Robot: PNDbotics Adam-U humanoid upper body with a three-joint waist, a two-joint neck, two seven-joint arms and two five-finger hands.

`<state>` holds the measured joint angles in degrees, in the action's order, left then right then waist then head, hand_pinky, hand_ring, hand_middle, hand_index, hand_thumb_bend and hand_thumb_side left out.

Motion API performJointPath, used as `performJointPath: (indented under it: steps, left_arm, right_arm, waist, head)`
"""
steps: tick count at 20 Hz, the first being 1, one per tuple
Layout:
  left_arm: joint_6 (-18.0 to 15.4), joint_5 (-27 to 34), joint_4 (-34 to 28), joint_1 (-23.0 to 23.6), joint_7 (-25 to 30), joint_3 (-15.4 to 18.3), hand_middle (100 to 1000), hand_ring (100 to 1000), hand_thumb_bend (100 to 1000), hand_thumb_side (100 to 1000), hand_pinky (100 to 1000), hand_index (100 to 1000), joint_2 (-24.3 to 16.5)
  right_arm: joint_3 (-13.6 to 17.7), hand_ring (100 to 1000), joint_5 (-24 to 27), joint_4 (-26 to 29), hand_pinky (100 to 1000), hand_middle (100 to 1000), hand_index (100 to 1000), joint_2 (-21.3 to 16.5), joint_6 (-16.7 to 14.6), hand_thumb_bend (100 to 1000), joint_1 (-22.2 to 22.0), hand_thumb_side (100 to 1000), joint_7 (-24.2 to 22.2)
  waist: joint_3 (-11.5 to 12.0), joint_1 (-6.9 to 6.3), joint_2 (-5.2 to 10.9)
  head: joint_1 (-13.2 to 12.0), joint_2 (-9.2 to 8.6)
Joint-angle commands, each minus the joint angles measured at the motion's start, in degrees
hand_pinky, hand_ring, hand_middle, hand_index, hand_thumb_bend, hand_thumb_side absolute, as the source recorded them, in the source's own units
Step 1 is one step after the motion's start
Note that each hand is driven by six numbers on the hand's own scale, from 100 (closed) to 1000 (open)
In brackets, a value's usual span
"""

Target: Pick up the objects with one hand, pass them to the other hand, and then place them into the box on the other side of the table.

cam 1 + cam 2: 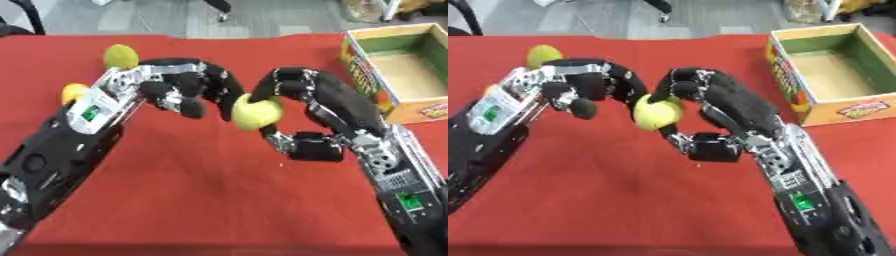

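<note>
A yellow-green round fruit (256,113) hangs above the middle of the red table. My right hand (308,95) is shut on it, fingers curled over its top and right side, thumb (302,146) below. My left hand (188,82) reaches in from the left with arched fingers. Their tips (231,91) touch the fruit's upper left, while its thumb (190,108) stands apart from the fruit with red cloth showing between. The cardboard box (829,111) stands open at the table's right edge, nothing visible inside.
Another yellow-green fruit (121,56) lies on the red cloth behind my left wrist. A yellow-orange object (73,92) is partly hidden by the left forearm. Grey floor and chair legs lie beyond the table's far edge.
</note>
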<state>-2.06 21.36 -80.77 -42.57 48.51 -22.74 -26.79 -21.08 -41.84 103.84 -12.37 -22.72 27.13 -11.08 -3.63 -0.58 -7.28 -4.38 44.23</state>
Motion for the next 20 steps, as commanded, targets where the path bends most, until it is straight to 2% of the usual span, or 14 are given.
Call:
performJointPath:
  steps: [1, 5, 10, 14, 16, 18, 20]
  left_arm:
    - [-1.33, -0.13, -0.97, 1.0, -2.62, 3.96, 584, 585, 779, 591, 666, 758, -4.15]
    - [-2.68, 1.15, -1.21, 6.35, -8.35, 10.04, 577, 579, 770, 589, 662, 754, -7.27]
    - [-2.96, 1.9, -1.99, 8.31, -11.02, 11.82, 568, 570, 750, 578, 656, 745, -7.65]
    - [-6.05, 5.04, 0.45, 13.45, -14.26, 16.93, 566, 568, 743, 572, 655, 739, -5.07]
    - [-7.54, 6.28, 0.04, 16.31, -16.02, 19.8, 565, 567, 742, 571, 655, 739, -4.48]
    - [-8.48, 6.32, -1.88, 19.17, -17.78, 22.66, 565, 567, 741, 571, 656, 739, -3.42]
    - [-8.35, 5.7, -4.48, 22.03, -19.54, 25.51, 565, 567, 740, 573, 657, 738, -2.31]
  right_arm:
    - [2.21, 533, -1.31, 0.49, 637, 349, 695, -0.58, 1.21, 100, 0.05, 100, 1.84]
    - [5.81, 534, -3.13, -0.41, 638, 349, 696, -2.22, 4.08, 100, -0.23, 100, 5.06]
    - [6.88, 535, -4.1, -1.3, 638, 350, 696, -3.25, 5.13, 100, 0.06, 100, 6.87]
    - [11.96, 536, -6.75, -6.42, 639, 352, 694, -8.35, 8.27, 100, 3.31, 100, 10.09]
    - [14.83, 537, -6.37, -9.29, 639, 355, 694, -11.21, 10.03, 100, 5.0, 100, 11.86]
    - [17.68, 538, -5.25, -12.14, 637, 359, 692, -14.07, 11.79, 100, 6.51, 100, 12.88]
    - [20.54, 542, -3.91, -15.0, 639, 370, 697, -16.93, 13.55, 100, 7.89, 100, 11.94]
  waist:
    - [-0.1, -0.59, 0.45]
    - [0.08, -0.53, 0.48]
    - [0.36, -0.32, 0.44]
    - [1.13, -0.15, 0.42]
    - [1.28, -0.24, 0.38]
    - [1.53, -0.35, 0.35]
    - [1.79, -0.5, 0.35]
  head:
    - [0.3, -0.12]
    - [0.8, -0.12]
    - [1.17, -0.12]
    - [2.03, -0.12]
    - [2.18, -0.12]
    - [2.5, -0.12]
    - [2.8, -0.12]
